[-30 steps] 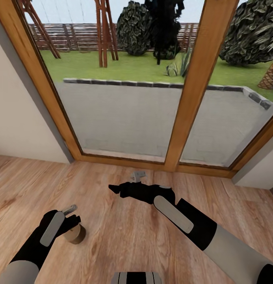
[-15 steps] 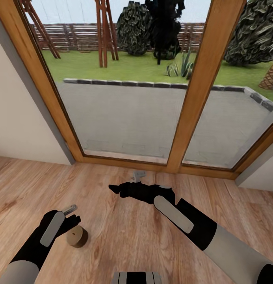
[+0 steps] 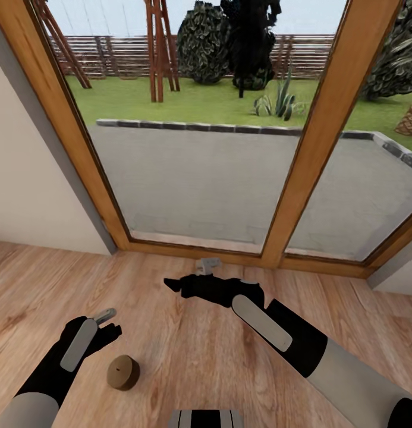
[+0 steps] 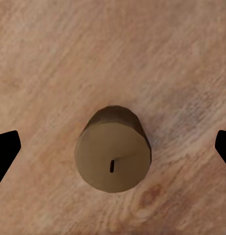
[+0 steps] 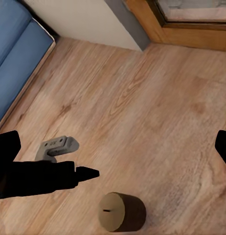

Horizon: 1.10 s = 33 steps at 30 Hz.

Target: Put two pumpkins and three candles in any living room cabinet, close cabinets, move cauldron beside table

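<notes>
- One candle stands upright on the wooden floor, close in front of the robot; the left wrist view looks straight down onto its flat top and small wick
- The left gripper hangs just beside and above it, touching nothing; the wrist view shows dark fingertips at both edges of the picture with the candle between them, so the jaws are spread wide and hold nothing
- Further out, the right gripper reaches toward the window; its wrist view shows a fingertip at either edge, well apart, so these jaws are also spread and empty
- That same wrist view takes in the candle, the other arm's dark finger beside it, and a blue cushioned seat along one wall
- Farthest off is the wood-framed glass door, with paving and a garden beyond
- Count: one candle, two grippers, no pumpkins, cabinet or cauldron among these pictures
- Risk: the candle is short and round, so I judge that a descent off its centre could let one finger nudge it over and set it rolling across the smooth floor
- Risk: closing too high on the stub could squeeze it out of the pads; coming down too far could press the fingertips into the floor
</notes>
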Tool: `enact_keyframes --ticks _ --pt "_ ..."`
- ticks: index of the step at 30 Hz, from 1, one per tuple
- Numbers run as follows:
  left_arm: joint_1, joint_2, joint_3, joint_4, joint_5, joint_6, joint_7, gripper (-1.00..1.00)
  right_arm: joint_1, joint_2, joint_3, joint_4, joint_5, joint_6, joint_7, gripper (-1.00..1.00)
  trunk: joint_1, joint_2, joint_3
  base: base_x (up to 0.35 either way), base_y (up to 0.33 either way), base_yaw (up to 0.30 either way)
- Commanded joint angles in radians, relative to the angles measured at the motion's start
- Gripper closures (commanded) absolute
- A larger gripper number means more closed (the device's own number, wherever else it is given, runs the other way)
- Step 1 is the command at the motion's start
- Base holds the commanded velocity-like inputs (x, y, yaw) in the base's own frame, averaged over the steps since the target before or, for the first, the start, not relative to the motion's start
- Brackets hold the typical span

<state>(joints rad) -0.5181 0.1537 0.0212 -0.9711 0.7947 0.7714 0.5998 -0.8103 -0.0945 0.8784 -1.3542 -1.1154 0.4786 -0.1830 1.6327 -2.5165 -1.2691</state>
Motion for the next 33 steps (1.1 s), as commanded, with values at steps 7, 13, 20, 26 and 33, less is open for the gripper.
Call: enact_keyframes --ticks 7,13,20,26,33 --pt "0.0 -0.001 -0.001 -0.001 0.007 0.002 0.009 -1.0 -0.001 -0.001 0.002 -0.002 -0.009 0.0 -0.009 -1.0 0.0 0.0 -0.001 0.087 0.062 0.0" --pt "0.0 -0.002 0.0 -0.001 0.005 0.002 0.009 -1.0 -0.001 -0.001 0.002 -0.002 -0.009 0.0 -0.01 -1.0 0.0 0.0 -0.001 0.086 0.054 0.0" --pt "0.0 -0.002 0.0 -0.001 0.005 0.002 0.009 -1.0 -0.001 -0.001 0.002 -0.002 -0.009 0.0 -0.009 -1.0 0.0 0.0 -0.001 0.006 0.004 0.0" --pt "0.0 -0.001 0.001 -0.001 0.007 0.0 0.009 -1.0 -0.001 -0.002 0.002 -0.003 -0.009 0.0 -0.007 -1.0 0.002 -0.002 -0.02 0.0 0.0 0.0" --pt "0.0 -0.002 0.0 -0.001 0.006 -0.001 0.009 -1.0 -0.001 -0.001 0.001 -0.011 -0.009 0.0 -0.003 -1.0 0.005 -0.003 -0.047 0.0 0.0 0.0"
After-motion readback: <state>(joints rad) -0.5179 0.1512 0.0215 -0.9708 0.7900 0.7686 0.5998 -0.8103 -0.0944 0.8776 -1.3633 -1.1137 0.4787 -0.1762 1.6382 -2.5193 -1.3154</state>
